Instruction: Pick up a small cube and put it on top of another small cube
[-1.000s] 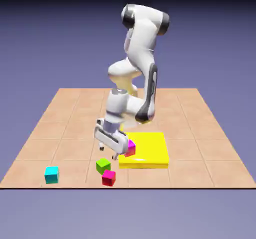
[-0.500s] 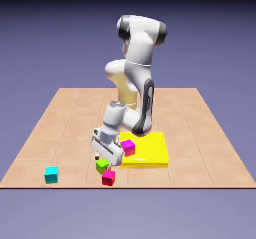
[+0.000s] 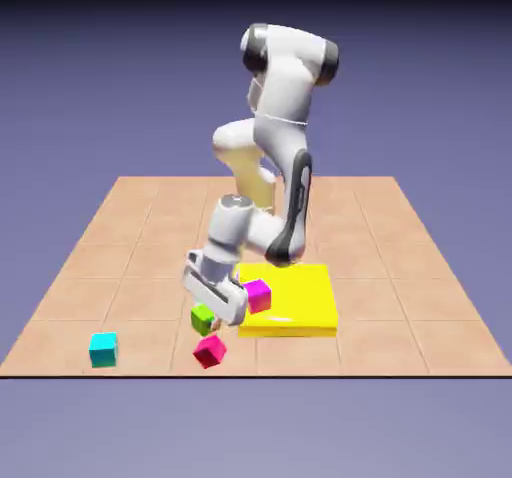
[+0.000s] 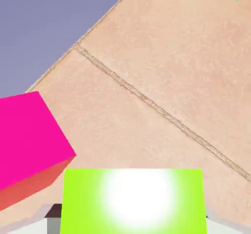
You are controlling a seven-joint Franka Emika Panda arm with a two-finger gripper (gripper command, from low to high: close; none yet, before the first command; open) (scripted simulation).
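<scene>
Exterior view: white arm [image 3: 290, 96] bends at the elbow, dark-trimmed forearm [image 3: 298, 196] running downward to the wrist joint near the middle of the frame. Hand [image 3: 215, 286] sits low, on the exterior view's left of the forearm, tilted rather than upright. Hand view: gripper [image 4: 133, 223] closed in a grip, one finger tip on each side, partly hidden at the bottom edge. Grey of the left-side finger [image 4: 53, 224] visible in that view.

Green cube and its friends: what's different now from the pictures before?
The gripper has closed on the green cube and lifted it slightly. The crimson cube turned and shifted toward the exterior view's left. The cyan and purple cubes stayed put.
</scene>
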